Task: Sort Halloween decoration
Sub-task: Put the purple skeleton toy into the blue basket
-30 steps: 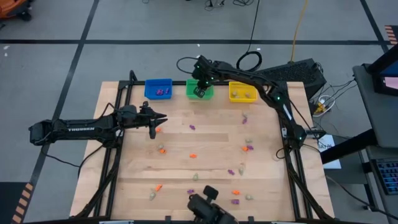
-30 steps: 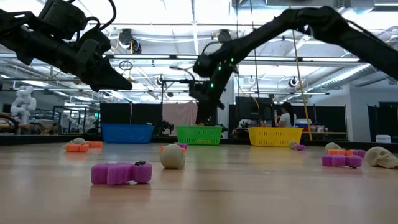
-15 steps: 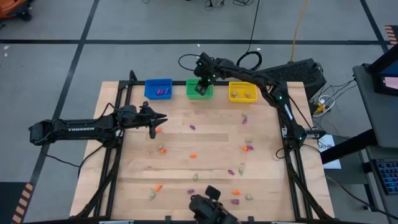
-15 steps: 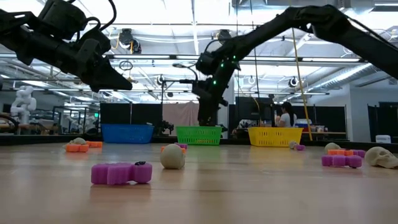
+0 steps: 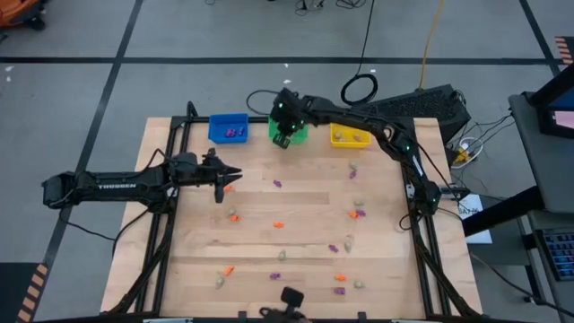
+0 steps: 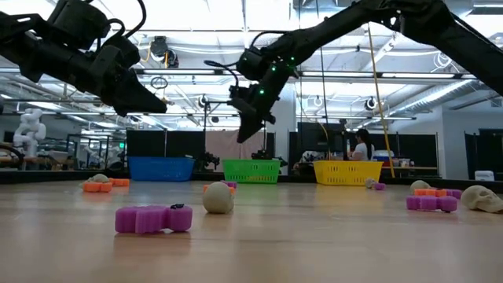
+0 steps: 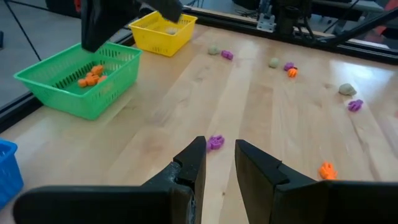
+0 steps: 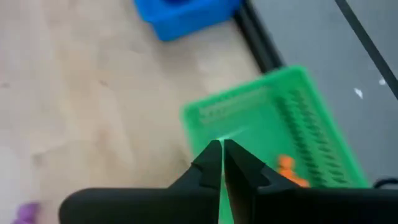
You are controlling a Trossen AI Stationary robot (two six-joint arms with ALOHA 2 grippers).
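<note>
The Halloween decoration is many tiny purple, orange and beige trinkets scattered flat on the wooden table (image 5: 296, 202), such as a purple one (image 7: 216, 142), an orange one (image 5: 279, 224) and a beige one (image 6: 218, 198). My right gripper (image 8: 221, 147) is shut and empty. It hangs above the near left corner of the green bin (image 5: 297, 133), and the low view shows it raised (image 6: 243, 137). My left gripper (image 7: 219, 151) waits over the table's left part (image 5: 231, 176), open by a narrow gap with nothing between its fingers. The purple trinket lies beyond its tips.
Three bins stand along the far edge. The blue one (image 5: 228, 128) holds purple trinkets. The green one (image 7: 74, 81) holds orange trinkets, and the yellow one (image 5: 350, 135) holds beige ones. Black frame rails run along the table's left and right edges.
My right gripper has risen from the green bin and swung a little toward the table's left and near side. My left arm has kept still.
</note>
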